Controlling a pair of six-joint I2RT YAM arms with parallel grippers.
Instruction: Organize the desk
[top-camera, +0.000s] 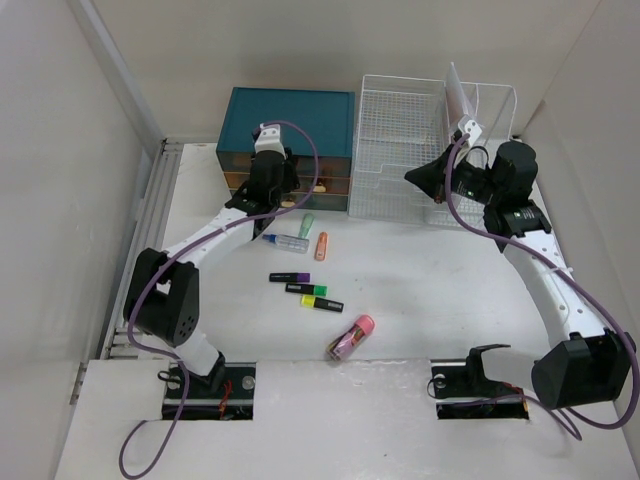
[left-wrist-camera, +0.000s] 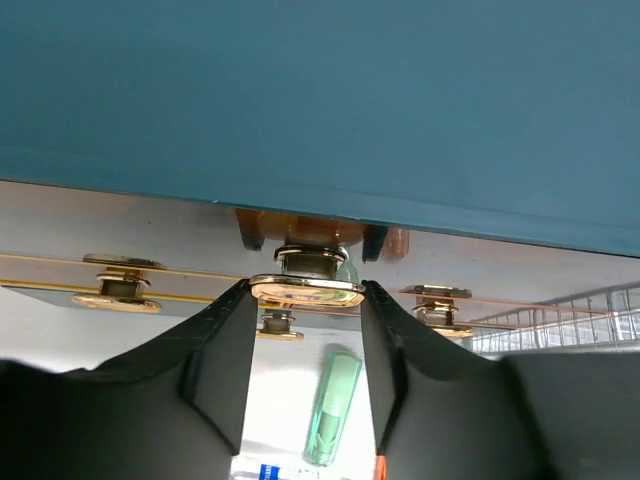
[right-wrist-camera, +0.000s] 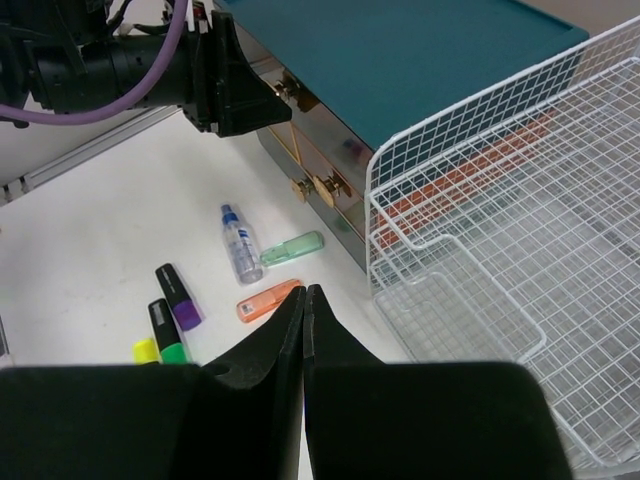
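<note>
On the white desk lie a green tube, an orange tube, a small clear spray bottle, purple, green and yellow highlighters, and a pink item. My left gripper is at the front of the teal drawer cabinet. Both of its fingers press the ends of a gold drawer handle. My right gripper hangs shut and empty beside the wire basket.
A white wire basket stands right of the cabinet at the back. More gold handles sit on the lower drawers. A grey rail runs along the desk's left edge, with walls close on both sides.
</note>
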